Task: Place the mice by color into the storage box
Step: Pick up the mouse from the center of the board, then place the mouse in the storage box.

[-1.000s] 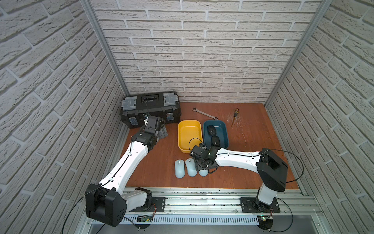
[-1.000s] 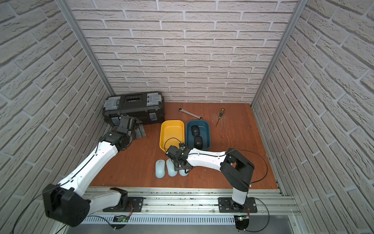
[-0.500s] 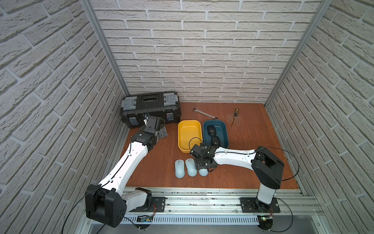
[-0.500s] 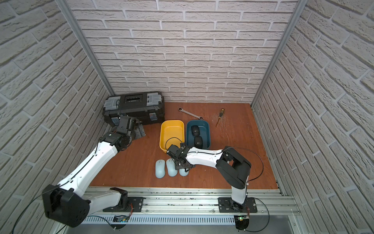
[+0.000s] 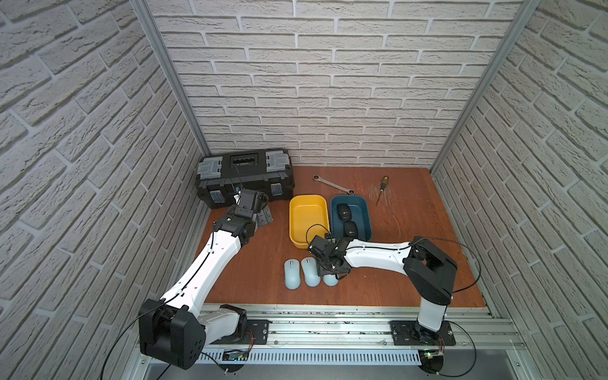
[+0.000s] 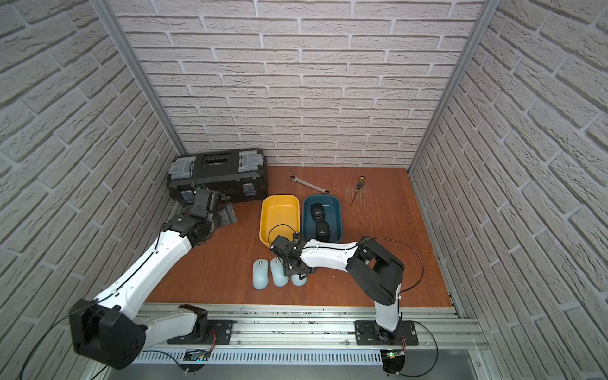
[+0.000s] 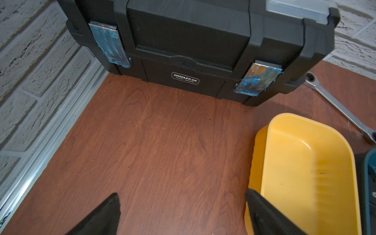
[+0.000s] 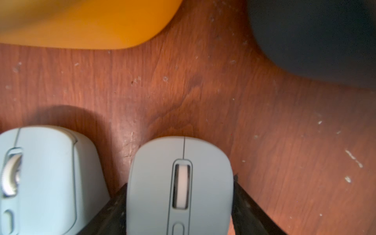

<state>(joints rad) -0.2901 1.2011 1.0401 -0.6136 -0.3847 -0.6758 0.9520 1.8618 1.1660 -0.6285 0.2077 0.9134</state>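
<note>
Three pale blue mice lie side by side near the table's front: left (image 5: 291,273), middle (image 5: 311,271) and right (image 5: 330,280). My right gripper (image 5: 330,268) sits over the right mouse (image 8: 180,154). In the right wrist view its black fingers (image 8: 116,205) press against both sides of that mouse, which rests on the table. Two black mice (image 5: 343,209) (image 5: 350,228) lie in the dark blue storage box (image 5: 365,210). The yellow storage box (image 5: 307,217) beside it holds nothing. My left gripper (image 5: 265,215) hovers open and empty in front of the toolbox.
A black toolbox (image 5: 245,177) with its lid down stands at the back left. A wrench (image 5: 334,184) and a screwdriver (image 5: 381,189) lie behind the boxes. Brick walls close in three sides. My right arm stretches across the table's front right.
My right gripper has narrowed around the rightmost pale blue mouse and its arm has shifted slightly. The left arm and all the mice have stayed where they were.
</note>
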